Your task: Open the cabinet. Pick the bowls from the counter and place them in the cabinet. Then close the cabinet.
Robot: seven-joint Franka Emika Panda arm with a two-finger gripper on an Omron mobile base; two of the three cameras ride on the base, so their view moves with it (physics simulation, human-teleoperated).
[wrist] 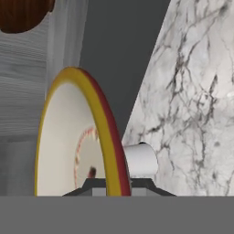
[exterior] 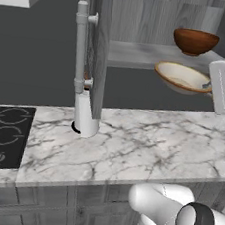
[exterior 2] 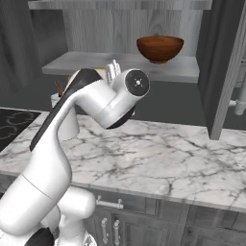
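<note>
The cabinet (exterior: 147, 18) stands open, its left door (exterior: 99, 47) swung out with a silver bar handle (exterior: 79, 45). The reddish-brown bowl (exterior: 195, 41) (exterior 2: 160, 48) sits on the grey shelf (exterior: 137, 53); in the hand view it (wrist: 23, 13) shows at the top left. My gripper (exterior: 209, 87) (wrist: 118, 186) is shut on the rim of the cream bowl (exterior: 182, 77) (wrist: 64, 146). That bowl hangs tilted in the air, just in front of and slightly below the shelf's front edge, above the counter (exterior: 140, 143) (exterior 2: 158, 158). In the right base view my arm hides most of it.
A white cylindrical object (exterior: 86, 116) (wrist: 141, 160) stands on the counter under the left door. The black cooktop (exterior: 3, 135) (exterior 2: 12, 122) lies at the counter's left end. The right cabinet door (exterior 2: 226, 72) stands open at the right.
</note>
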